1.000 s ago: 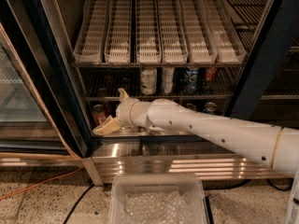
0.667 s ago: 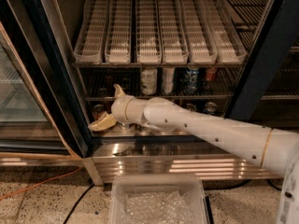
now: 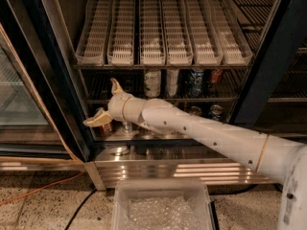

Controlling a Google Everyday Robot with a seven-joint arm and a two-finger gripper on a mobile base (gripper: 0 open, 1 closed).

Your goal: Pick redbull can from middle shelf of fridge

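The fridge [image 3: 158, 169] stands open with its ribbed steel base panel below. My gripper [image 3: 103, 104] reaches in from the right to the left end of the dark wire middle shelf [image 3: 144, 134]. It is open, with one finger pointing up and the other down-left. A small red can on the bottom shelf stands right under the lower finger and is partly covered by it. The fingers are not closed around it.
White slotted lanes [image 3: 163, 28] fill the rack above. Behind my arm stand wider white-labelled cans [image 3: 152, 83], a blue can [image 3: 195, 83] and two silver-lidded cans [image 3: 216, 111]. Black door frames stand left [image 3: 72, 80] and right [image 3: 268, 56]. A clear bin [image 3: 160, 205] sits on the floor.
My gripper has moved left and slightly up along the shelf, and its lower finger now sits over the small can at the left end.
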